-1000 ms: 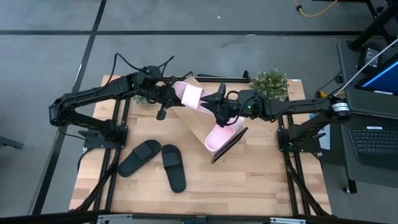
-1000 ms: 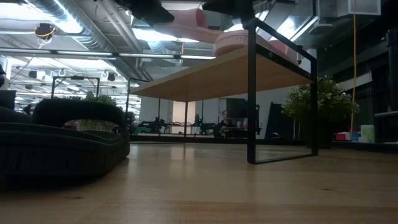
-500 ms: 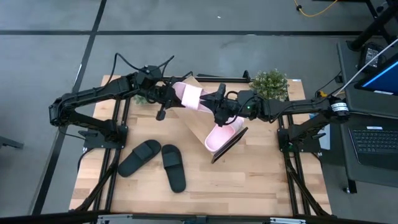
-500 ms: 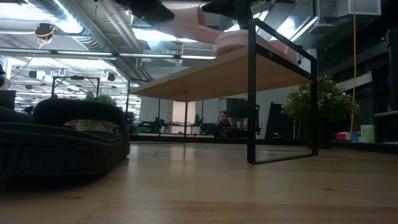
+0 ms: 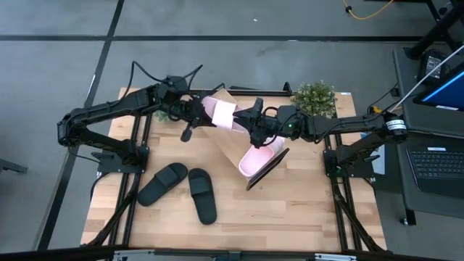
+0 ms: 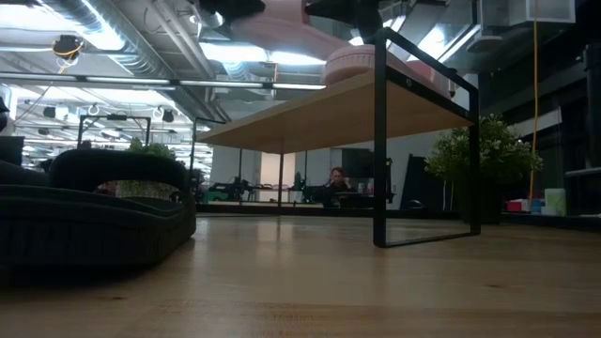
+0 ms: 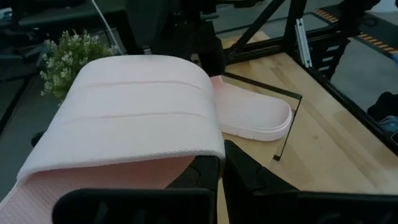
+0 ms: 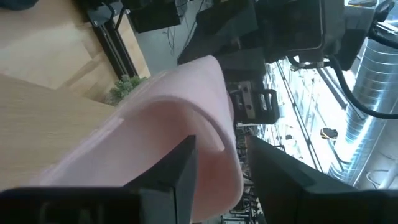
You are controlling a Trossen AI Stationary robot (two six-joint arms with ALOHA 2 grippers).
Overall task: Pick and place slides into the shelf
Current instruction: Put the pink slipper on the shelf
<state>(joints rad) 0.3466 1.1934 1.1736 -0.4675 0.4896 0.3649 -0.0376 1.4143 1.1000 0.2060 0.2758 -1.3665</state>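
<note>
Both grippers hold one pale pink slide (image 5: 223, 112) in the air above the far end of the shelf (image 5: 228, 141). My left gripper (image 5: 197, 114) is shut on its left end and my right gripper (image 5: 250, 125) on its right end. In the left wrist view its wide strap (image 7: 130, 112) takes up much of the picture's left half. The other pink slide (image 5: 257, 159) lies sole down on the shelf board's near end (image 6: 319, 108). Two black slides (image 5: 163, 183) (image 5: 203, 196) lie on the tabletop, near left. My left gripper (image 7: 222, 171) has the pink slide by the sole's edge (image 7: 180, 168) beside the strap, coming level from the table's left. Its own fingers hide the contact itself. The slide is lifted clear of the shelf. My right gripper (image 8: 221, 174) pinches the slide's end (image 8: 211, 168) between its two fingers (image 8: 180, 171), coming roughly level from the table's right. That end (image 5: 243, 122) is off the shelf, and the slide spans between the two grippers.
The shelf stands slantwise across the table's middle on a thin black frame (image 6: 380, 141). A potted plant (image 5: 314, 96) stands at the far right corner and a smaller one (image 5: 165, 114) under the left arm. The tabletop near the right front (image 5: 304, 210) is bare wood.
My left gripper has risen a little and taken its end of the pink slide up with it. The end held by my right gripper has stayed where it was. Both grippers have kept hold.
</note>
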